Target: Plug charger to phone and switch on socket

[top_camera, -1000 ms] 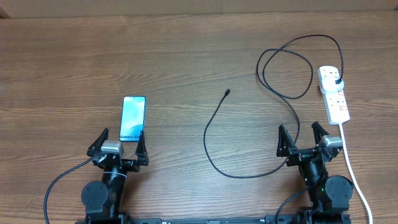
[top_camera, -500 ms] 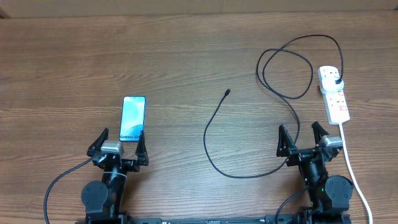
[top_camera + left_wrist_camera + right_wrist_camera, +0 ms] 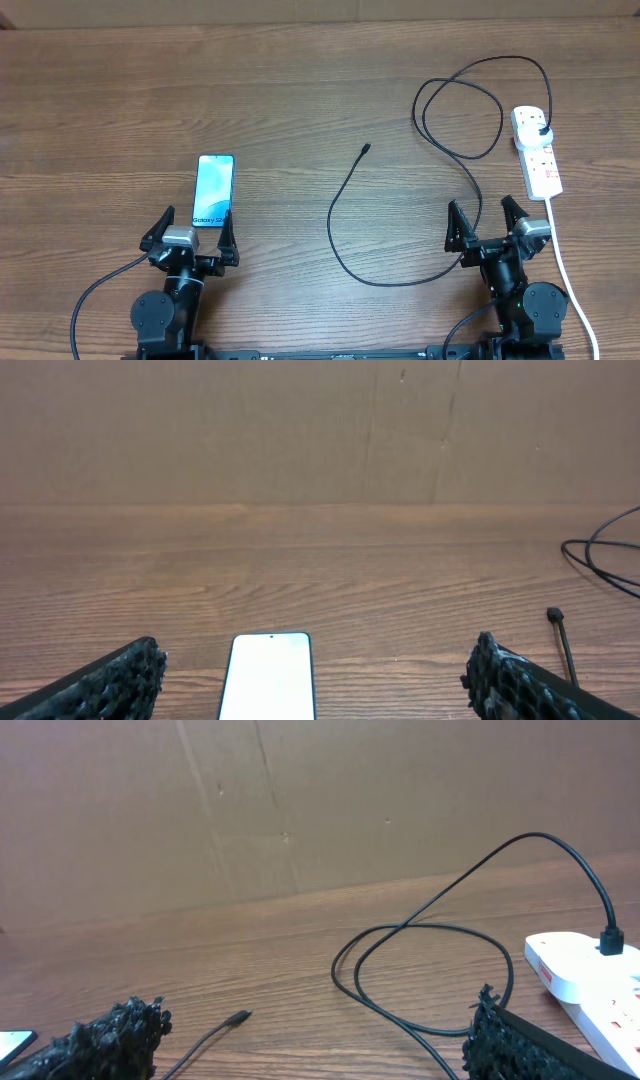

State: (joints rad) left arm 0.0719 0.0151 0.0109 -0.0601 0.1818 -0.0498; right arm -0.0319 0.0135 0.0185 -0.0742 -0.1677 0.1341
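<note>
The phone (image 3: 214,190) lies flat at the left, its light-blue screen reading "Galaxy S24+"; it also shows in the left wrist view (image 3: 268,676). My left gripper (image 3: 190,230) is open and empty just in front of the phone's near end. The charger cable (image 3: 345,190) loops across the middle, its connector tip (image 3: 366,149) lying free, also in the right wrist view (image 3: 238,1018). Its black plug (image 3: 541,130) sits in the white socket strip (image 3: 538,152) at the right. My right gripper (image 3: 488,225) is open and empty, near the cable and left of the strip.
The strip's thick white cord (image 3: 570,275) runs down toward the front right edge beside the right arm. A cardboard wall (image 3: 320,430) stands along the back of the wooden table (image 3: 300,90).
</note>
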